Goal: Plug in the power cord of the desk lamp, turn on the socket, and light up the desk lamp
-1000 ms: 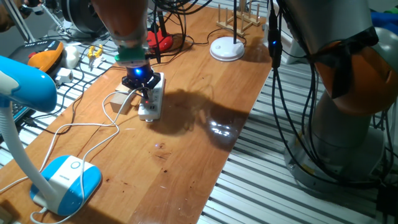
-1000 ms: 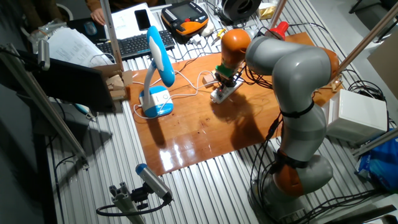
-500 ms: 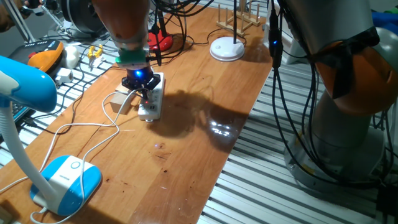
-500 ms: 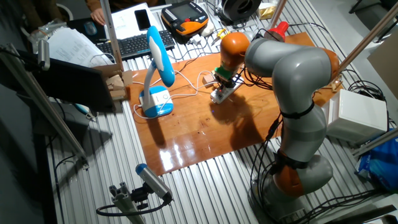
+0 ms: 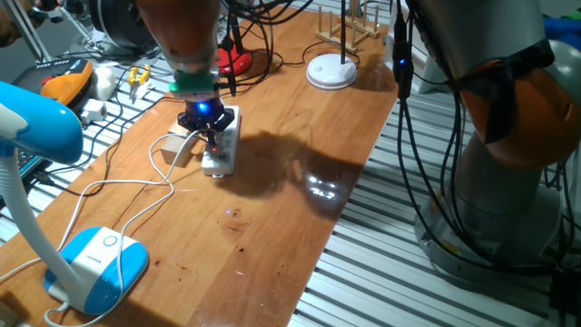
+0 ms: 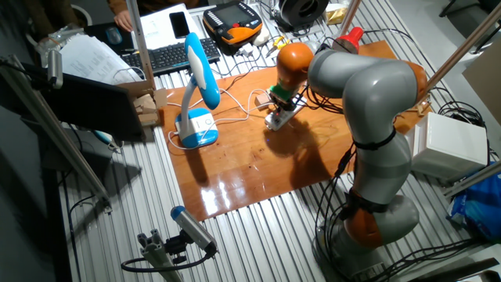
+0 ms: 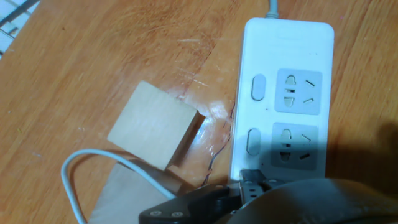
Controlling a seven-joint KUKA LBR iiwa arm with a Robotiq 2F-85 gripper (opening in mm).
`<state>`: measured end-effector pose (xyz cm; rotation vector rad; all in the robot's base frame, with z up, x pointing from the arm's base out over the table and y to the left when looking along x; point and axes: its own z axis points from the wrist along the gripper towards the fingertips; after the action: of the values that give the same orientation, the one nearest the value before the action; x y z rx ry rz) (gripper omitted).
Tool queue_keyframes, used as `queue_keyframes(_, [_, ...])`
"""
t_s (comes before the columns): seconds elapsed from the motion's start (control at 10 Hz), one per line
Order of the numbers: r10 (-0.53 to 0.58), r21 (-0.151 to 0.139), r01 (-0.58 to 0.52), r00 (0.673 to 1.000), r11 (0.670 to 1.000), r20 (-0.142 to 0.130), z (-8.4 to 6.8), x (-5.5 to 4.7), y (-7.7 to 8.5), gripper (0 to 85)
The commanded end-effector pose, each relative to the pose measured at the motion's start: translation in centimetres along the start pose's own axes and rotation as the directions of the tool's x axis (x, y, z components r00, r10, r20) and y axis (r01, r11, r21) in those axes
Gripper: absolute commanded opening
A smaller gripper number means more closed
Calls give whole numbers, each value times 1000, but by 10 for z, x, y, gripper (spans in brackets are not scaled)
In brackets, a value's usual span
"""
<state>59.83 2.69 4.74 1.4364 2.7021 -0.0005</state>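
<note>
The white socket (image 7: 286, 93) lies flat on the wooden table, with two outlets and two switches showing in the hand view. My gripper (image 7: 239, 186) hovers low over its near end and looks shut. The thin white power cord (image 7: 106, 167) curves across the table and runs in under the fingers; its plug is hidden. From one fixed view the gripper (image 5: 211, 134) stands on the socket (image 5: 221, 150), and the cord (image 5: 136, 191) trails back to the desk lamp (image 5: 95, 263) at the front left. The other fixed view shows the lamp (image 6: 196, 117) left of the socket (image 6: 278, 119).
A tan wooden block (image 7: 155, 124) sits just left of the socket, seen also as a small block (image 5: 177, 148) beside it. A red-based lamp (image 5: 234, 60) and a white disc-based lamp (image 5: 331, 71) stand at the back. Tools and a keyboard (image 6: 168, 55) lie beyond the table's edge.
</note>
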Motion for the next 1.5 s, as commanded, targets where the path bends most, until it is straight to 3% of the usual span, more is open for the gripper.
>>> queue_keyframes(0.0, [2, -3, -2, 1000, 1000, -8, -6, -5, 1, 0])
queue_keyframes(0.1, [2, -7, -2, 1000, 1000, -12, -11, -7, 3, 0])
queue_keyframes(0.3, [5, -9, -6, 999, 1000, -48, -25, -16, 9, 0])
queue_keyframes(0.4, [-1, -10, 0, 999, 1000, -49, -32, -22, 11, 0])
queue_keyframes(0.6, [-24, -29, 22, 997, 999, -72, -46, -27, 16, 0])
queue_keyframes(0.8, [-53, -48, 47, 990, 998, -131, -78, -18, 27, 0])
queue_keyframes(1.0, [-72, -45, 66, 985, 997, -155, -106, 1, 38, 0])
queue_keyframes(1.1, [-85, -46, 78, 981, 996, -175, -114, 10, 42, 0])
queue_keyframes(1.2, [-114, -53, 106, 978, 993, -176, -118, 19, 41, 0])
queue_keyframes(1.3, [-145, -72, 132, 967, 989, -208, -121, 21, 36, 0])
queue_keyframes(1.4, [-164, -73, 151, 960, 986, -228, -122, 22, 35, 0])
